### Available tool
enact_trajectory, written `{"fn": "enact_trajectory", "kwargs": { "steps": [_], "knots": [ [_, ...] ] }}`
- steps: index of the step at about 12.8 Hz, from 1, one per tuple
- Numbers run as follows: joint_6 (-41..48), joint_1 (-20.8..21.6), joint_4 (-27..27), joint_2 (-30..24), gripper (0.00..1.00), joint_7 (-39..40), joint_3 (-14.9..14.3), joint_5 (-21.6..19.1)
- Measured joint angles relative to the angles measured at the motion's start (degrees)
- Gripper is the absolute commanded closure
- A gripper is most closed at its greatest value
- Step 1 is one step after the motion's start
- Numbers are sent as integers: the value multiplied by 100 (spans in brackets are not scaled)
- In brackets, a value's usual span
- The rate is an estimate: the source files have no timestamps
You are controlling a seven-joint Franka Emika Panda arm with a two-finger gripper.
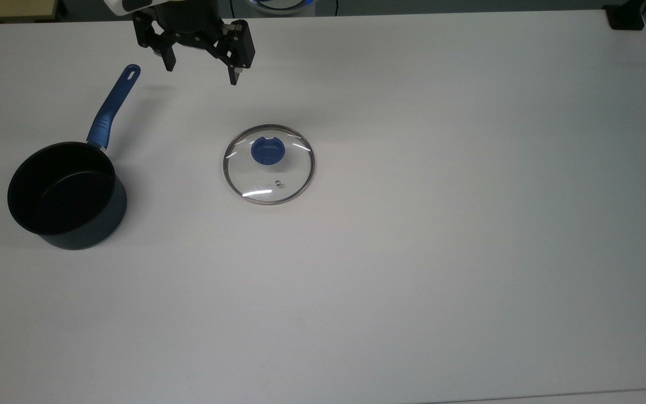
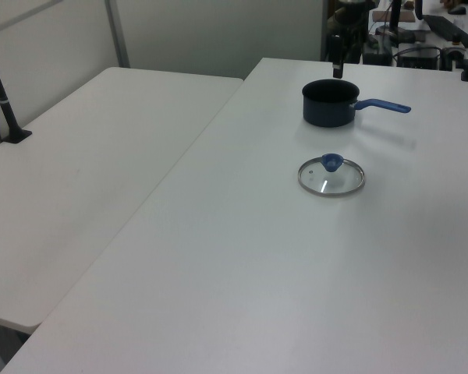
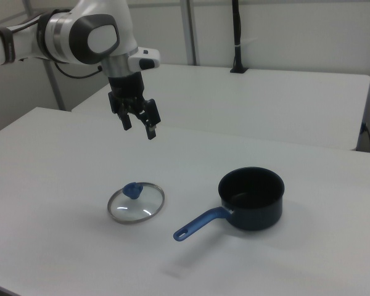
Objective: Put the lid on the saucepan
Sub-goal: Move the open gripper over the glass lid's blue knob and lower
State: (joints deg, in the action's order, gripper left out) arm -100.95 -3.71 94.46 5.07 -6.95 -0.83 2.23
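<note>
My gripper hangs spread and empty above the table; the lid lies flat, well apart from the saucepan. I'd centre over the blue knob, descend straight, and pinch it squarely.

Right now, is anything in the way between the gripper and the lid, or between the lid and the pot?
Nothing visible. The open gripper hangs above bare table, apart from the lid. Only bare table lies between lid and saucepan.

Top view: pincer upper left, fingers spread, above desk. Lid flat at centre-left w/ blue knob up. Saucepan far left, handle pointing up-right.
</note>
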Motion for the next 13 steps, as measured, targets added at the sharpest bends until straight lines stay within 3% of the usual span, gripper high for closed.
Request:
{"fn": "enact_trajectory", "kwargs": {
  "steps": [5, 13],
  "knots": [
    [0, 0, -91, 0, 0, 281, -249, 0],
    [506, 85, -269, 7, 0, 668, -29, -6]
  ]
}}
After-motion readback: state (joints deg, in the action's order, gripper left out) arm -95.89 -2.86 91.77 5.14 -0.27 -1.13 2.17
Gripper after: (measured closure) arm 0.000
